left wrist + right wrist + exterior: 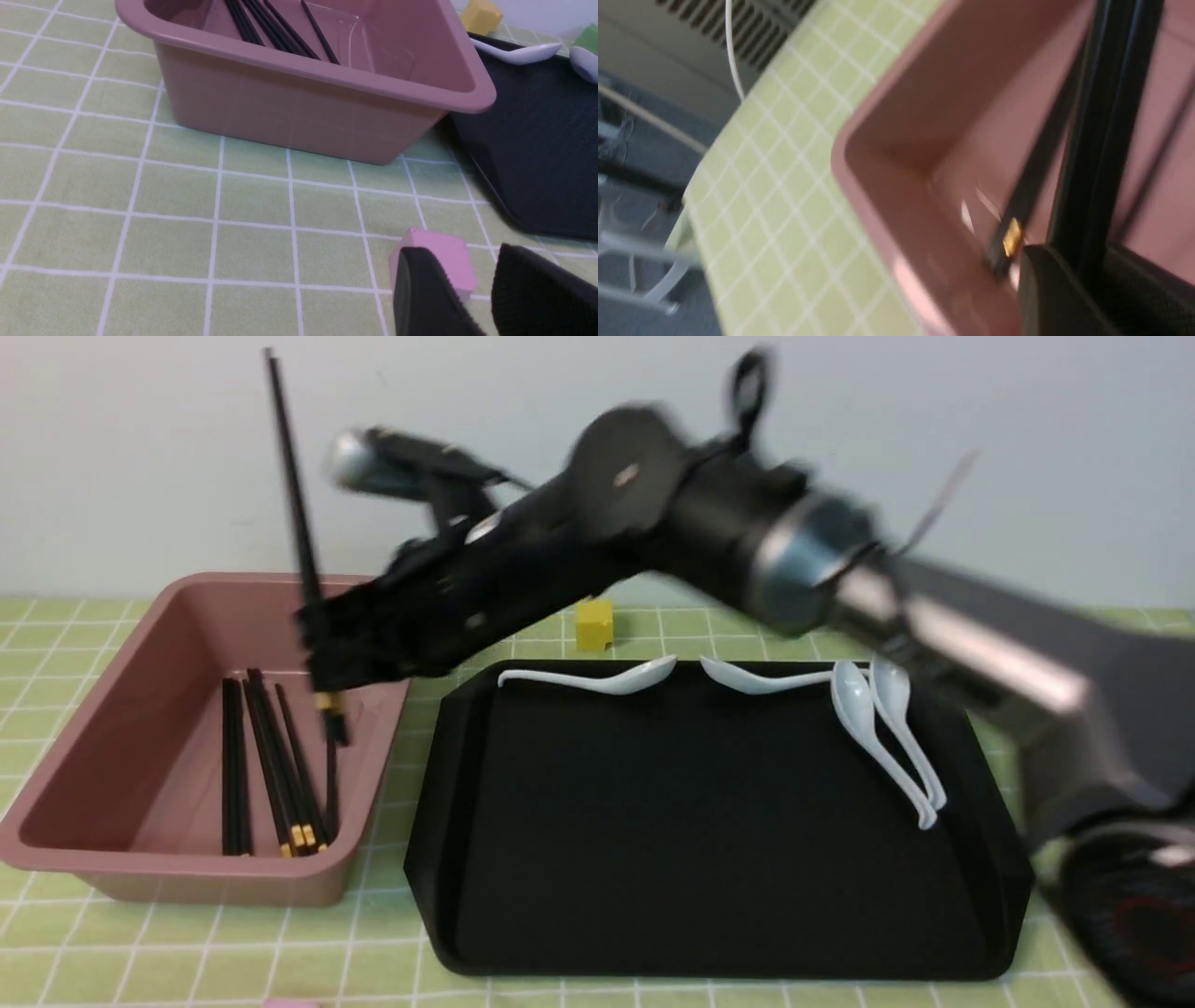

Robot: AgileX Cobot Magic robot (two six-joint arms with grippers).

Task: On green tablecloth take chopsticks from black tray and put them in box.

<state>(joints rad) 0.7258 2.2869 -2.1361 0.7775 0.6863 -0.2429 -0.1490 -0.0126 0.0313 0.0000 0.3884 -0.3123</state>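
Clamping the long, thin, gold-banded black chopsticks (298, 513) above the dusty-pink rectangular plastic box (140, 864), the black right gripper (327, 630) operates over white-gridded green tablecloth (373, 933) before a pale wall (168, 448).

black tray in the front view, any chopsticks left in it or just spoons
Just spoons: white spoons lie along the rim of the black tray, with no chopsticks visible in it.

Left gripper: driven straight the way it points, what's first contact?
Probably the pink cube, seen between the open fingertips of the left gripper. Depth is unclear, so it could meet the green tablecloth first.
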